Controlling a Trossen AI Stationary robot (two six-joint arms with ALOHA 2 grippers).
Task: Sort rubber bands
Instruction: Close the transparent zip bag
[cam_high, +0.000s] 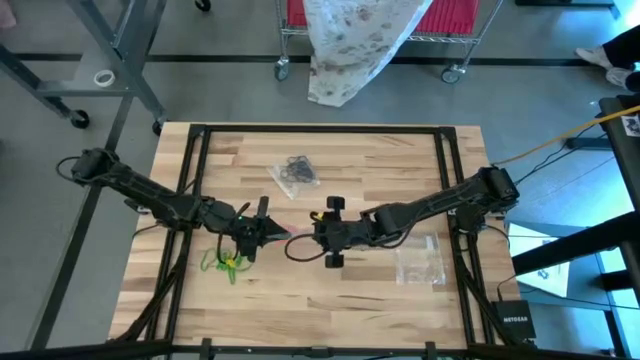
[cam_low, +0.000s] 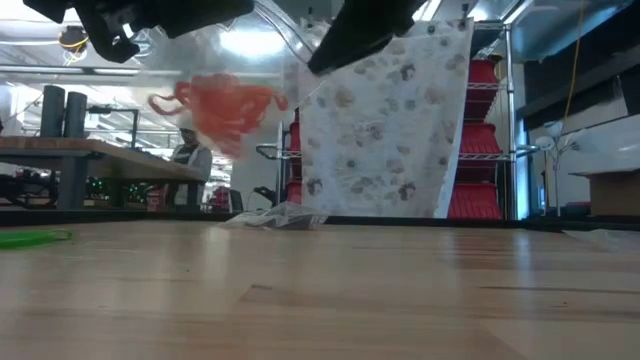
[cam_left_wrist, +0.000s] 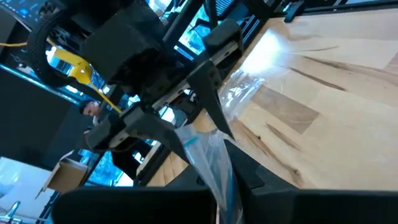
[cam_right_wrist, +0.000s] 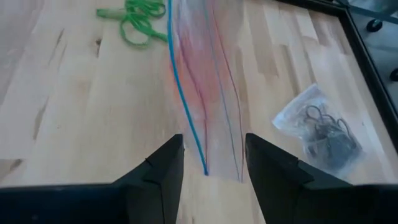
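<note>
High view: left claw (cam_high: 268, 229) and right claw (cam_high: 318, 232) meet at frame centre over the wooden surface (cam_high: 400, 300), a clear zip bag (cam_high: 296, 227) with a pink tint stretched between them. Green rubber bands (cam_high: 226, 263) loose lower left; black rubber bands (cam_high: 298, 171) bagged, upper centre; empty clear bag (cam_high: 420, 258) right.
Low view: orange-red rubber bands (cam_low: 222, 106) hang in the lifted bag, upper left.
Left wrist view: left claw clenched on the bag's edge.
Right wrist view: right claw fingers (cam_right_wrist: 163, 163) astride the bag's zip end; pinch unclear, cannot tell.
Risk: uneven pull could slip the film and spill the orange-red bands.
</note>
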